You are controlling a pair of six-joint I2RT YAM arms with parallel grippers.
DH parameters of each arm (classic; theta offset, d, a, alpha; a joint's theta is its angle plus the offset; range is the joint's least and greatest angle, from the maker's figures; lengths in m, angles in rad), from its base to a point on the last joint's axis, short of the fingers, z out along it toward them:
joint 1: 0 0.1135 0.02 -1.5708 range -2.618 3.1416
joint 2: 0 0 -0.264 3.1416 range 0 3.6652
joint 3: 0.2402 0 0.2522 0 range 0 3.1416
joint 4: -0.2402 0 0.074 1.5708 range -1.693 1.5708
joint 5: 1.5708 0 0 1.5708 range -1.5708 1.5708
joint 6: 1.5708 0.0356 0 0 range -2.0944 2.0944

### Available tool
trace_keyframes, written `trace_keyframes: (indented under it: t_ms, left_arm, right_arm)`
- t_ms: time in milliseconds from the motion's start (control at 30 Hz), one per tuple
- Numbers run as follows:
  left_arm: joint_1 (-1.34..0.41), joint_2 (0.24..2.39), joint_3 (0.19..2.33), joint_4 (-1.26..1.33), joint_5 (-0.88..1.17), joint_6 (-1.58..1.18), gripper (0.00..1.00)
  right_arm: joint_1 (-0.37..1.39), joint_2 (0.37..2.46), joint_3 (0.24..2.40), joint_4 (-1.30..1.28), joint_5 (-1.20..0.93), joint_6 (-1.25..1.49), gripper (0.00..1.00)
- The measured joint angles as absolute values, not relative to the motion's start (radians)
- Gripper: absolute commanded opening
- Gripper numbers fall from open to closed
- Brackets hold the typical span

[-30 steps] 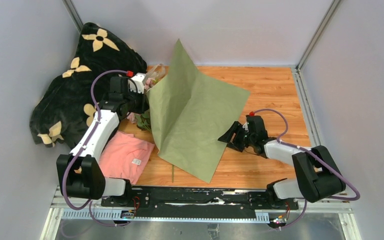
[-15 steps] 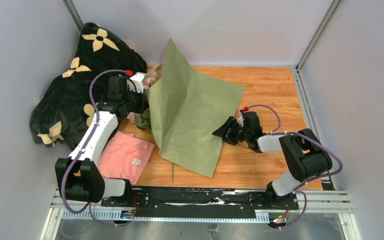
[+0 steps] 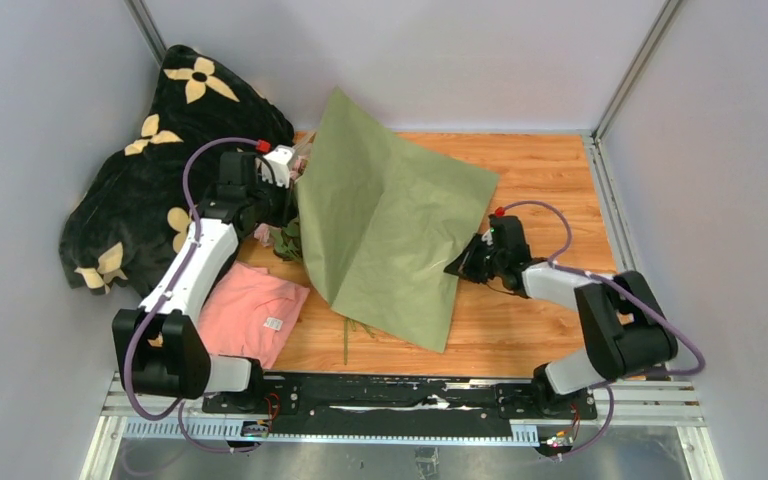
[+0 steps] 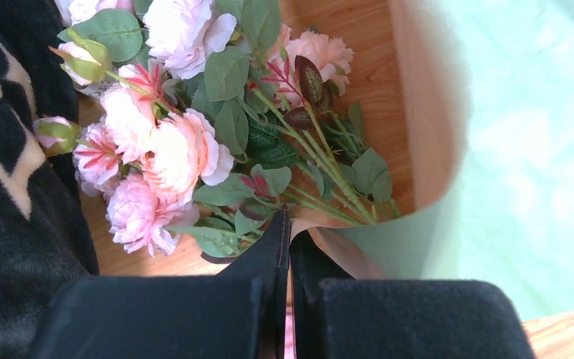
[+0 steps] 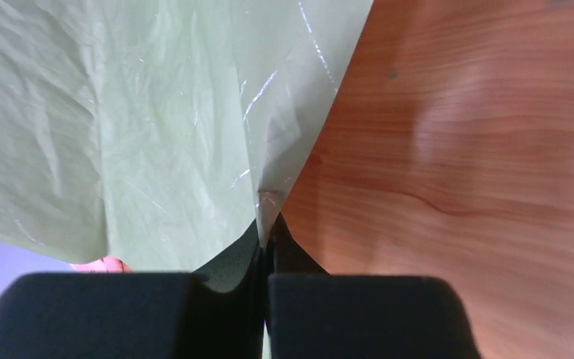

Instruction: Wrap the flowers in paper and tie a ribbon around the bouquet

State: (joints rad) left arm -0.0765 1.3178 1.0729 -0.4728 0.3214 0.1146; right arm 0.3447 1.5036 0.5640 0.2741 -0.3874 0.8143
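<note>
The paper (image 3: 390,240) lies olive side up, tented over the flowers (image 4: 164,149), whose heads show beside the black blanket (image 3: 140,200). The left gripper (image 4: 288,224) is clamped on its left edge by the stems, and the right gripper (image 5: 267,224) on its right edge, low over the table (image 3: 550,180). Draw the right edge across the stems evenly, without tearing. The left arm reaches forward; the right arm bends inward.

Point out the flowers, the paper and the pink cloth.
flowers (image 4: 170,149), left wrist view, a pink bloom.
paper (image 3: 390,230), top external view, olive green face.
pink cloth (image 3: 248,308), top external view, its middle.
</note>
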Motion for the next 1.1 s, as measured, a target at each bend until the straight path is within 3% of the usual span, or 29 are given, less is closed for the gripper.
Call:
trace_keyframes:
  t_ms: [467, 533, 633, 733, 833, 900, 933, 1000, 1100]
  left_arm:
    - [-0.312, 1.691, 1.359, -0.549, 0.231, 0.209, 0.0]
    - [-0.316, 1.748, 1.404, -0.561, 0.229, 0.209, 0.12]
    - [-0.316, 1.816, 1.441, -0.583, 0.221, 0.206, 0.48]
    - [-0.316, 1.846, 1.442, -0.611, 0.21, 0.219, 0.66]
    - [-0.316, 1.845, 1.442, -0.648, 0.197, 0.237, 0.72]
    - [-0.311, 1.826, 1.442, -0.658, 0.193, 0.246, 0.85]
    - [-0.309, 1.811, 1.441, -0.662, 0.192, 0.25, 0.86]
    - [-0.297, 1.768, 1.435, -0.662, 0.194, 0.248, 0.86]
    - [-0.253, 1.663, 1.39, -0.645, 0.198, 0.226, 0.84]
  right_arm:
    - [-0.083, 0.944, 0.461, -0.114, -0.187, 0.624, 0.0]
    - [-0.112, 0.916, 0.433, -0.152, -0.18, 0.608, 0.0]
    - [-0.126, 0.9, 0.418, -0.201, -0.171, 0.588, 0.03]
    - [-0.136, 0.888, 0.418, -0.225, -0.159, 0.577, 0.13]
    - [-0.139, 0.874, 0.418, -0.248, -0.143, 0.565, 0.28]
    - [-0.139, 0.865, 0.421, -0.268, -0.123, 0.554, 0.4]
    - [-0.139, 0.861, 0.429, -0.286, -0.112, 0.546, 0.45]
    - [-0.139, 0.853, 0.453, -0.318, -0.087, 0.529, 0.51]
    - [-0.14, 0.816, 0.498, -0.362, -0.028, 0.507, 0.52]
